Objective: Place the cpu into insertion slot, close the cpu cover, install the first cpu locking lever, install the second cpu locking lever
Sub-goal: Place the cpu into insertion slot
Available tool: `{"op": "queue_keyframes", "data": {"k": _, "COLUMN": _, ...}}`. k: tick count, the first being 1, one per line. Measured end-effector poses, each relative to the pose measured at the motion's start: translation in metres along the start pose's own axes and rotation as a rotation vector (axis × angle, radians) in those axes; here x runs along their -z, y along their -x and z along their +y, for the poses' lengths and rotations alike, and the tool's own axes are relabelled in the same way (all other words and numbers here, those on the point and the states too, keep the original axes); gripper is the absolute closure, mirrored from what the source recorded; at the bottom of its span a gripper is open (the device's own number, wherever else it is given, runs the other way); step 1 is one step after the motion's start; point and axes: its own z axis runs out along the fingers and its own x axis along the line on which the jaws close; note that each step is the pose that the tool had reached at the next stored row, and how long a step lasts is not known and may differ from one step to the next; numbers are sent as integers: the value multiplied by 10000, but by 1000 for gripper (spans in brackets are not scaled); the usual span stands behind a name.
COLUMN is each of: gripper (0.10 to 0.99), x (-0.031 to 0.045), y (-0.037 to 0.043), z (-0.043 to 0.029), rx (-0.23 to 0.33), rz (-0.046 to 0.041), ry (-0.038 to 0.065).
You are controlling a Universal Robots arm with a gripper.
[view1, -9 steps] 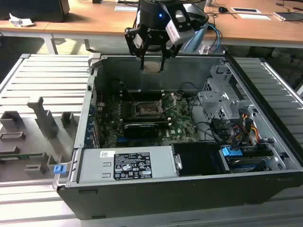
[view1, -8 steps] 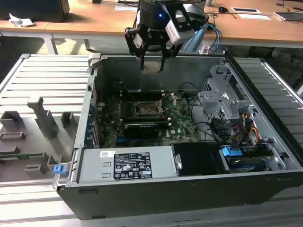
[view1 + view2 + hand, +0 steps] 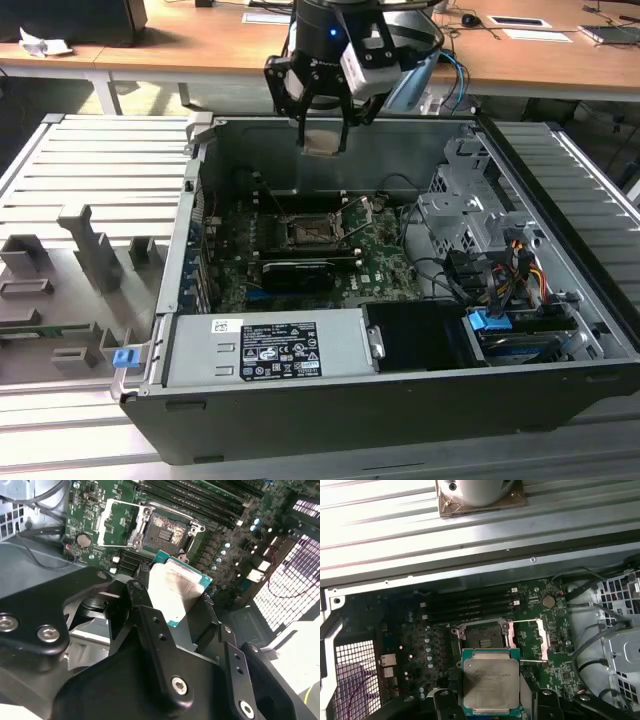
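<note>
A grey ribbed metal surface (image 3: 100, 160) carries a big dark-grey computer case (image 3: 380, 410), lying on its side, open at the top. Down inside it lies the green motherboard (image 3: 385, 262). Above the case's far wall hangs the black tool (image 3: 322, 146), its fingers clamped on the cpu (image 3: 489, 682), a small flat square chip with a silvery-grey top. The cpu cover (image 3: 545, 639), a thin silver frame, looks swung open beside the insertion slot (image 3: 482, 637), a square black socket with its contacts showing. The chip is held high over the board, apart from that socket.
</note>
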Motion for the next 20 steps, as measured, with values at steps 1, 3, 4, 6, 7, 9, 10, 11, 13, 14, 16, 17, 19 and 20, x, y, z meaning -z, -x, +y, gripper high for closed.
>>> {"op": "queue_keyframes", "data": {"k": 1, "gripper": 545, "x": -5, "y": 0, "z": 0, "rx": -181, "rz": -17, "ry": 6}}
{"op": "queue_keyframes", "data": {"k": 3, "gripper": 545, "x": -13, "y": 0, "z": -1, "rx": -277, "rz": -25, "ry": 9}}
{"op": "queue_keyframes", "data": {"k": 4, "gripper": 545, "x": -17, "y": 0, "z": -1, "rx": -302, "rz": -27, "ry": 9}}
{"op": "queue_keyframes", "data": {"k": 6, "gripper": 545, "x": -32, "y": 1, "z": -3, "rx": -335, "rz": -30, "ry": 9}}
{"op": "queue_keyframes", "data": {"k": 7, "gripper": 545, "x": -40, "y": 0, "z": -3, "rx": -350, "rz": -32, "ry": 9}}
{"op": "queue_keyframes", "data": {"k": 9, "gripper": 545, "x": -53, "y": 0, "z": -5, "rx": -482, "rz": -44, "ry": 7}}
{"op": "queue_keyframes", "data": {"k": 10, "gripper": 545, "x": -56, "y": 0, "z": -5, "rx": -583, "rz": -53, "ry": 9}}
{"op": "queue_keyframes", "data": {"k": 11, "gripper": 545, "x": -61, "y": 0, "z": -5, "rx": -717, "rz": -65, "ry": 12}}
{"op": "queue_keyframes", "data": {"k": 13, "gripper": 545, "x": -65, "y": 0, "z": -6, "rx": -873, "rz": -78, "ry": 14}}
{"op": "queue_keyframes", "data": {"k": 14, "gripper": 545, "x": -68, "y": 0, "z": -6, "rx": -948, "rz": -85, "ry": 17}}
{"op": "queue_keyframes", "data": {"k": 16, "gripper": 545, "x": -77, "y": -3, "z": -7, "rx": -1079, "rz": -98, "ry": 18}}
{"op": "queue_keyframes", "data": {"k": 17, "gripper": 545, "x": -81, "y": -3, "z": -7, "rx": -1101, "rz": -100, "ry": 16}}
{"op": "queue_keyframes", "data": {"k": 19, "gripper": 545, "x": -89, "y": -3, "z": -8, "rx": -1177, "rz": -103, "ry": 15}}
{"op": "queue_keyframes", "data": {"k": 20, "gripper": 545, "x": -92, "y": -2, "z": -8, "rx": -1227, "rz": -107, "ry": 16}}
